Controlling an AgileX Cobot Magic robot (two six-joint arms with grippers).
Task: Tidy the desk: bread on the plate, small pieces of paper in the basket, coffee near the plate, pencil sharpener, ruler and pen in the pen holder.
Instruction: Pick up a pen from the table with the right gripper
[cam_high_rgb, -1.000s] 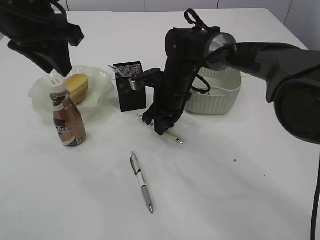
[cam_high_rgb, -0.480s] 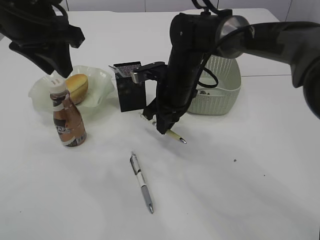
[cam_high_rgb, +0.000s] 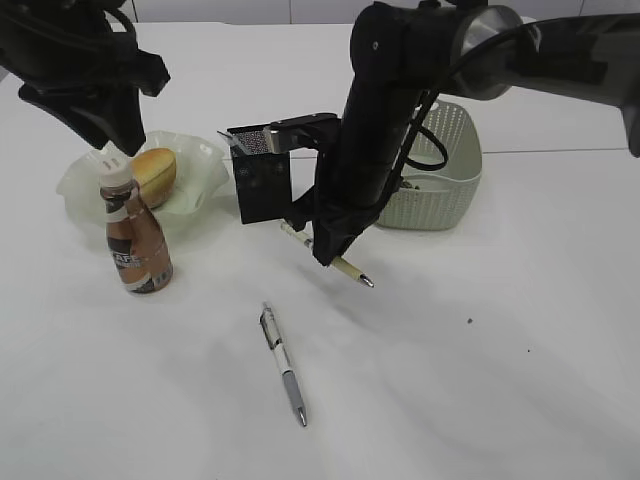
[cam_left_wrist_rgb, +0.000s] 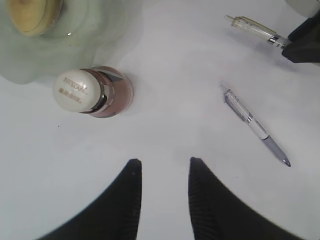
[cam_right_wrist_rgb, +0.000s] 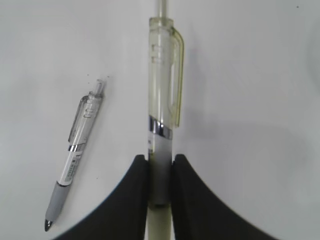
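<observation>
Right fingers (cam_right_wrist_rgb: 140, 190): 2 black curved pads clamped on the whitish middle of a clear yellowish pen (cam_right_wrist_rgb: 161, 105). Only the right wrist view shows the contact itself; the clip, chrome band and clear barrel run straight out ahead of the pads. In the exterior view the right gripper (cam_high_rgb: 326, 243) is in plain view; the held pen (cam_high_rgb: 345, 268) shows there tilted, tip low and above the white surface (cam_high_rgb: 480, 380).

Left fingers (cam_left_wrist_rgb: 125, 200): ribbed black pair, moderately apart, nothing between them, hanging over bare surface. Visible in the left wrist and exterior views; in the exterior view the left arm's black body sits high at upper left.

A 2nd pen (cam_high_rgb: 284, 365), clear barrel with grey grip, lies flat on the surface, apart from everything.

The coffee (cam_high_rgb: 135, 232), white cap and brown contents, stands upright just beside the plate (cam_high_rgb: 80, 180), pale green with a ruffled rim. The bread (cam_high_rgb: 156, 174), golden, lies on the plate.

The pen holder (cam_high_rgb: 262, 178), black mesh box, stands upright beside the right arm. The basket (cam_high_rgb: 440, 195), perforated sage plastic, sits behind that arm.
</observation>
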